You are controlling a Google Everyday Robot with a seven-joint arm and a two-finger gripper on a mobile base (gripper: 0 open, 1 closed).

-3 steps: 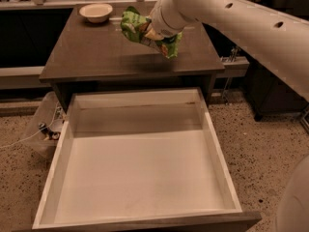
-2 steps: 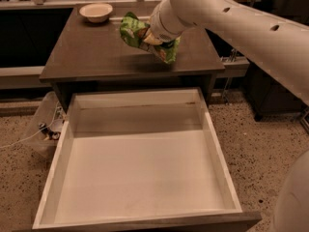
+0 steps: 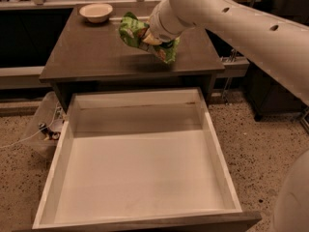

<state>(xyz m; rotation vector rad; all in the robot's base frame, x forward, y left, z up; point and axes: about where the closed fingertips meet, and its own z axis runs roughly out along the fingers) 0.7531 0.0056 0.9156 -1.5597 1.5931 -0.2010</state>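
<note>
Here, one open drawer (image 3: 137, 168) fills the lower half of the frame, its pale inside showing nothing in it and its front edge cut off at the bottom. Above it sits one dark table (image 3: 91, 47). At upper center the gripper (image 3: 150, 36), largely hidden behind the bag and the white arm (image 3: 241, 28), is starting to open on one crumpled green chip bag (image 3: 137, 33) held just over the tabletop. One pale bowl (image 3: 96, 11) rests at upper left. A cluttered bin (image 3: 46, 129) at left is hard to make out.
</note>
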